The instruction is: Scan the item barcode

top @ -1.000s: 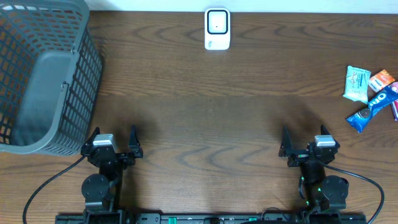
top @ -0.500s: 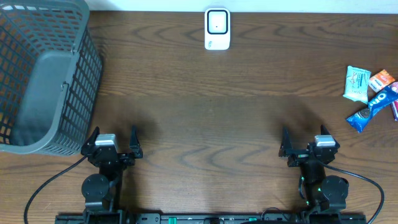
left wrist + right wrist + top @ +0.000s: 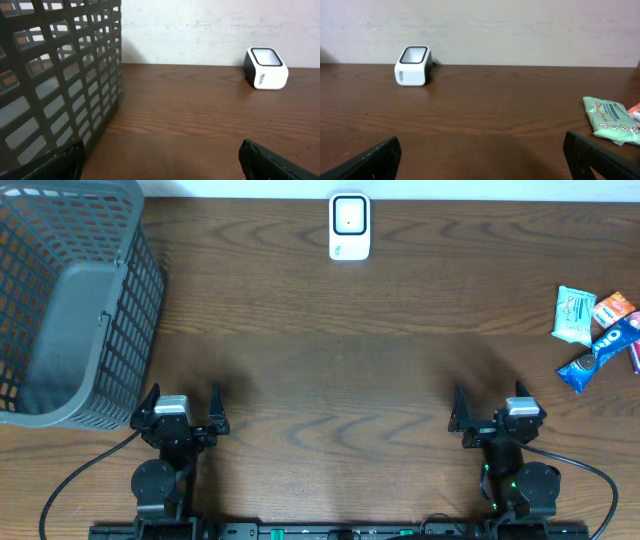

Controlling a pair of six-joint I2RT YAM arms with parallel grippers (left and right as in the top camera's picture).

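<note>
Both arms are at the near edge of the bench (image 3: 330, 370), well apart from each other.

Left hand (image 3: 184, 395): released, jaws wide, grasping nothing. Its fingers (image 3: 50, 165) show only at the lower corners of the left wrist view.

Right hand (image 3: 489, 395): released, jaws wide, grasping nothing.

Items for scanning: a cluster at the right edge of the bench, beyond and outboard of the right hand and apart from it. It holds a teal-and-white packet (image 3: 574, 315), an orange packet (image 3: 613, 308) just beside it, and a blue packet (image 3: 600, 352) lying at a slant nearer the arms. Which of them touch I cannot tell.

Scanner (image 3: 349, 226): white with a dark window, at the far edge of the bench, mid-width. Bare wood lies between it and both hands.

Other things: a grey mesh basket (image 3: 70, 300) fills the far left corner. Its near wall stands just beside the left hand and takes up the left half of the left wrist view.
</note>
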